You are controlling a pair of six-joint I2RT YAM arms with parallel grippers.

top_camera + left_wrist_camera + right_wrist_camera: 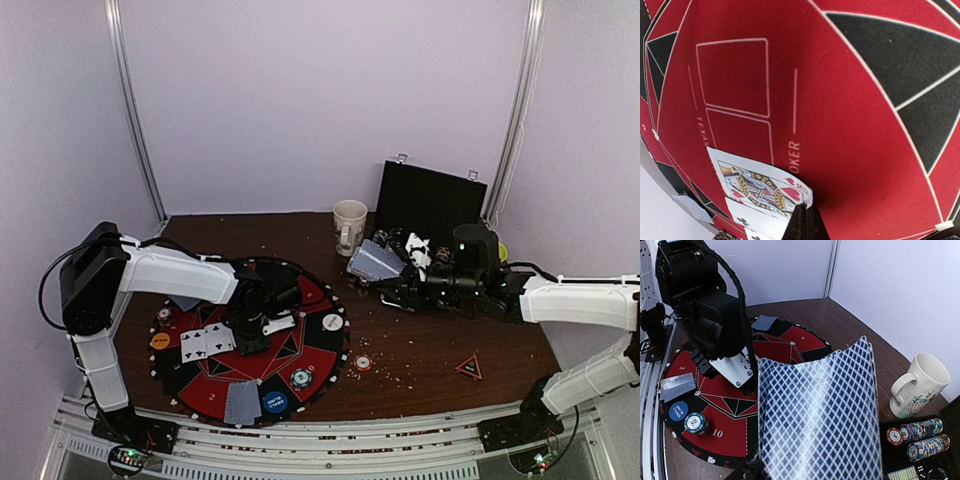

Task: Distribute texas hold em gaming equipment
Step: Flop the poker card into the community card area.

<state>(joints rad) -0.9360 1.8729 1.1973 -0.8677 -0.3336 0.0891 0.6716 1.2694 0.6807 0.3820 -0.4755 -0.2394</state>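
My left gripper (807,212) (250,338) is low over the round red and black poker mat (225,382). It is shut on the corner of a face-up queen of hearts (760,185). This card partly overlaps two face-up club cards (747,220) (205,343). Right of the mat, my right gripper (395,275) holds a bowed deck of blue-backed cards (820,415) (374,261) above the table. On the mat lie face-down cards (242,402), a blue button (274,403), a white button (332,323), an orange button (160,340) and a chip stack (301,378).
A cream mug (349,227) stands behind the deck, beside an open black case (430,205) with rows of chips (920,437). A loose chip (363,363) and a red triangle (469,367) lie on the brown table. Crumbs are scattered near them.
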